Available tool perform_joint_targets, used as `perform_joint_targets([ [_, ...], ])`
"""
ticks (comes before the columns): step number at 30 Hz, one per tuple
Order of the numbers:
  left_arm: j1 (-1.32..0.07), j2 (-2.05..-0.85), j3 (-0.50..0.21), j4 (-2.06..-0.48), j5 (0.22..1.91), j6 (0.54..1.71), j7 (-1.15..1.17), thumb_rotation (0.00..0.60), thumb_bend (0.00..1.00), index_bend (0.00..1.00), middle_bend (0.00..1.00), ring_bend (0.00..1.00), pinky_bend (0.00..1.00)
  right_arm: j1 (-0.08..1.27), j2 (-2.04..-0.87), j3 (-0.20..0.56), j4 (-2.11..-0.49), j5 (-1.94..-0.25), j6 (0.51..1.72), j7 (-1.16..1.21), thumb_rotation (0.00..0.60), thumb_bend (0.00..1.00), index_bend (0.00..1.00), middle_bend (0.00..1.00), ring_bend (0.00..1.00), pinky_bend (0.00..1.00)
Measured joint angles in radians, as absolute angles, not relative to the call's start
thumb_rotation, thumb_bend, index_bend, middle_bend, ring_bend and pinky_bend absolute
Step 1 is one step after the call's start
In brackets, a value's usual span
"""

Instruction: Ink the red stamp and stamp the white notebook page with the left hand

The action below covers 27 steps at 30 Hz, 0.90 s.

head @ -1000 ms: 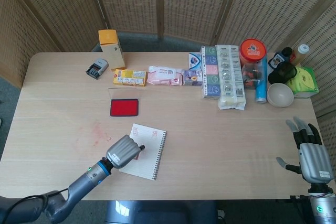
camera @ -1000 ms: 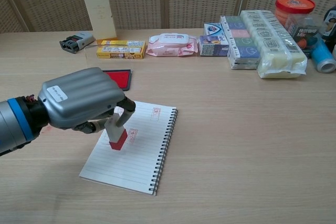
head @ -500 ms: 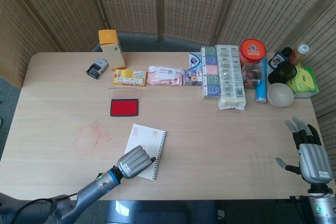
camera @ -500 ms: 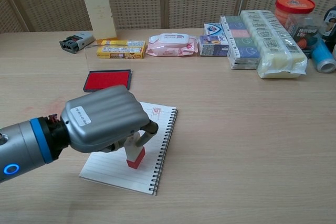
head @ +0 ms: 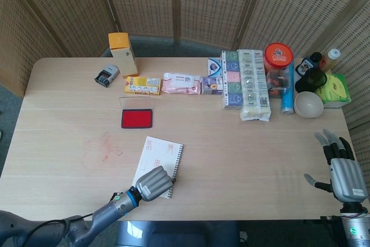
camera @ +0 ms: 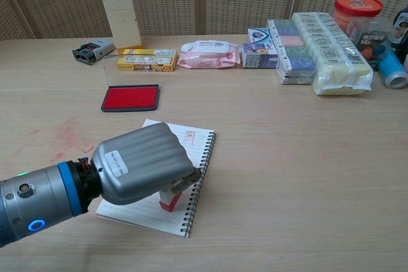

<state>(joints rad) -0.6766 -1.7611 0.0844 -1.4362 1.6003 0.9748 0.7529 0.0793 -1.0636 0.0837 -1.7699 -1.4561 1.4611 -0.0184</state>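
Observation:
My left hand [camera: 143,162] [head: 154,183] grips the red stamp [camera: 170,202] and holds it down at the near end of the white notebook page [camera: 191,151] [head: 156,153]; whether the stamp's face touches the paper is hidden by the hand. Small red stamp marks [camera: 189,136] show on the page farther back. The red ink pad [camera: 131,97] [head: 137,118] lies open beyond the notebook, to its left. My right hand [head: 341,169] hovers at the table's near right corner with fingers spread, holding nothing.
A row of boxes, a wipes pack [head: 181,83] and stacked packets [head: 253,85] lines the far side. A carton [head: 123,54] and a dater stamp [head: 107,76] stand far left; a jar [head: 278,62], bowl [head: 308,104] and bottles far right. Red smudges [head: 104,144] stain the table.
My left hand has carried the stamp from the middle of the page toward me, to the notebook's near end, exposing the upper page and the ink pad. The right hand has stayed still.

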Motion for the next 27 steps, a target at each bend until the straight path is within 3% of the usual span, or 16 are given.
perform_joint_targets([
  [27, -0.667, -1.753, 0.067, -1.443, 1.606, 0.991, 0.721, 0.600, 0.39, 0.65, 1.00, 1.00, 1.00, 0.081, -1.062, 0.080, -1.773, -1.461, 1.457, -0.012, 0.600, 0.08, 0.00, 0.00, 0.02, 0.00],
])
